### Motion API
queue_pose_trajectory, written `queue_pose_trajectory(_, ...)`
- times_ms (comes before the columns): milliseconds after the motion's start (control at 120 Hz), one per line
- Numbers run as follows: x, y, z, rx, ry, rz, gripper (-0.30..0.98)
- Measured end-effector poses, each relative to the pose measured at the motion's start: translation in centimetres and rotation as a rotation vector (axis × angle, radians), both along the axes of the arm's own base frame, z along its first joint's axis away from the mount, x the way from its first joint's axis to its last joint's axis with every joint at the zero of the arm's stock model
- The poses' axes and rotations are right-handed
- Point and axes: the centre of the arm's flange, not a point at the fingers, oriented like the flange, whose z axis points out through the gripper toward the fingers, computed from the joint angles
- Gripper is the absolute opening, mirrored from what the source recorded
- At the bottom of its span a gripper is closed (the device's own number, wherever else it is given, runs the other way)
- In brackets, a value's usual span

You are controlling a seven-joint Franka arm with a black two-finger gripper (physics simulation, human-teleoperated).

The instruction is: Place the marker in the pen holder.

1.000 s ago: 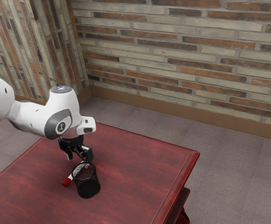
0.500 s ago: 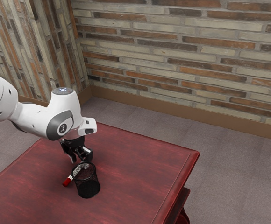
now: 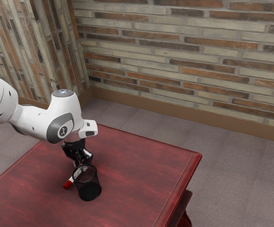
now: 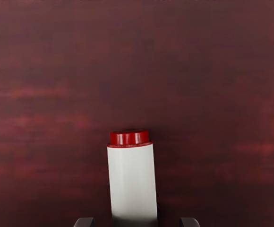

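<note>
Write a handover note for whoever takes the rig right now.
Tool: open, low over the marker, one fingertip on each side, gaps between them and the barrel.
Marker: lying on the table, close beside the pen holder, not in it.
Pen holder: upright.
Done: tool lined up around the marker.
Left: grip, lift, carry over the holder, lower in, release.

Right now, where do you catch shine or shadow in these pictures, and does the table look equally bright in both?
Wrist view: small glints on the red end of the marker, soft shadow along its white barrel, and a dim, brownish-red table. Exterior view: the table looks a brighter red, and the arm is pale on top, greyer underneath.
</note>
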Motion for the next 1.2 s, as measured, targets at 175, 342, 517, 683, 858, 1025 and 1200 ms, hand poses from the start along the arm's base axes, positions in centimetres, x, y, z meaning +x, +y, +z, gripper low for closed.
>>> queue_pose_trajectory(175,0.0,-0.1,-0.1,0.0,-0.001,-0.004,0.14)
queue_pose_trajectory(342,-0.2,-0.1,-0.7,-0.001,0.005,-0.004,0.13)
queue_pose_trajectory(517,-0.2,-0.1,-0.9,-0.001,0.005,-0.005,0.1)
queue_pose_trajectory(683,-0.2,-0.1,-0.8,-0.001,0.0,-0.007,0.06)
queue_pose_trajectory(858,-0.1,-0.1,-0.5,-0.001,-0.007,-0.007,0.03)
queue_pose_trajectory(1025,0.0,-0.1,0.7,-0.002,-0.03,-0.007,0.02)
queue_pose_trajectory(1200,-0.3,-0.1,4.5,-0.006,-0.093,-0.017,0.0)
